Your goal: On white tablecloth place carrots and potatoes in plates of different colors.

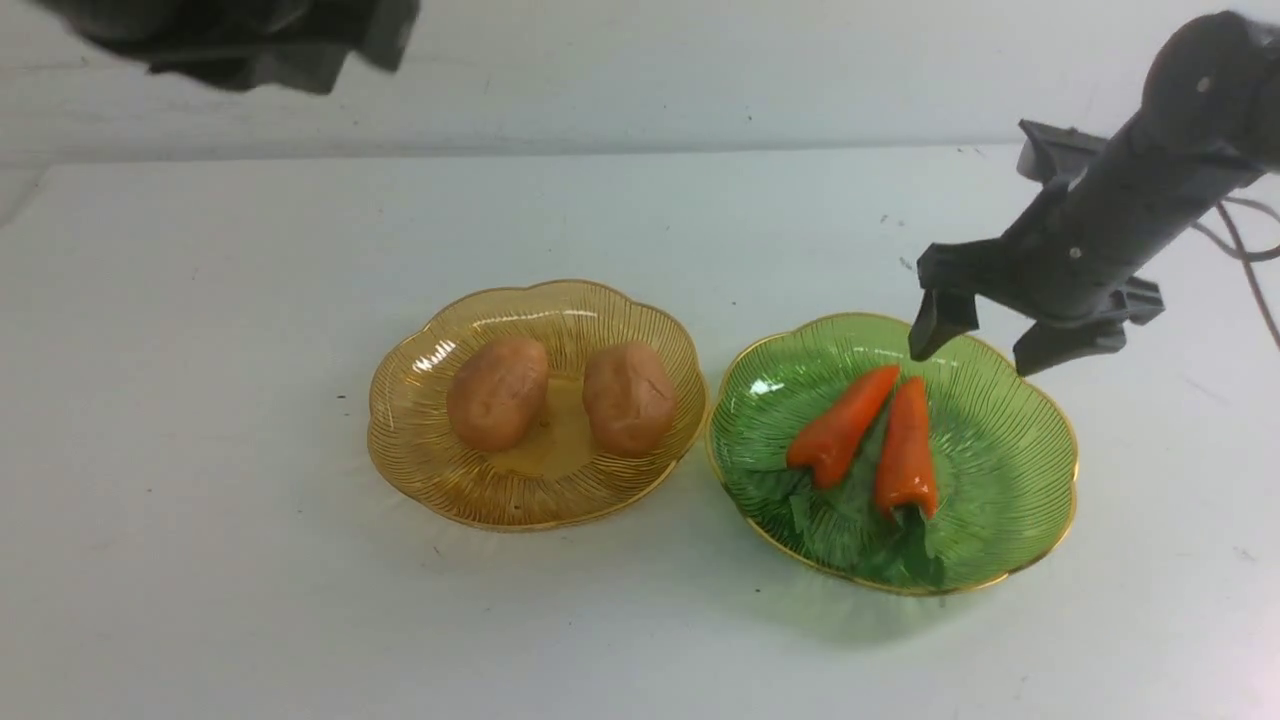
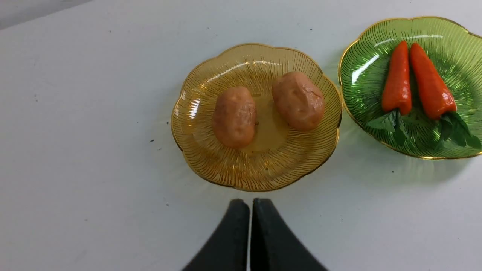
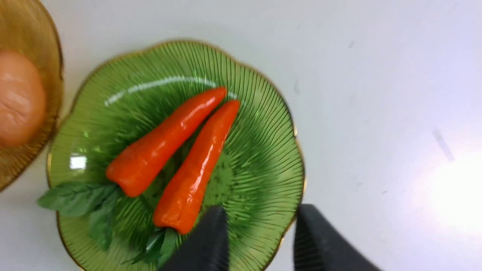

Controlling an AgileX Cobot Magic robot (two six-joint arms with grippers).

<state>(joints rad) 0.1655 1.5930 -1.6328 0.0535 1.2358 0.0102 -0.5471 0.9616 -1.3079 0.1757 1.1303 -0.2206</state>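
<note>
Two tan potatoes (image 1: pixel 497 392) (image 1: pixel 628 397) lie in the amber-yellow plate (image 1: pixel 420 450) on the white tablecloth (image 1: pixel 200 400). Two orange carrots (image 1: pixel 840 425) (image 1: pixel 906 450) with green tops lie side by side in the green gold-rimmed plate (image 1: pixel 1010 470). My right gripper (image 1: pixel 985 340) is open and empty, raised over the green plate's far right rim (image 3: pixel 260 214). My left gripper (image 2: pixel 250 205) is shut and empty, held high; only a blurred part of the left arm (image 1: pixel 250 35) shows at the front view's top left. The left wrist view shows both plates, potatoes (image 2: pixel 234 116) and carrots (image 2: pixel 397 81).
The two plates stand close together near the table's middle, their rims almost touching. Cables (image 1: pixel 1245 250) hang by the right arm at the right edge. The cloth's far edge (image 1: pixel 600 155) meets a pale wall.
</note>
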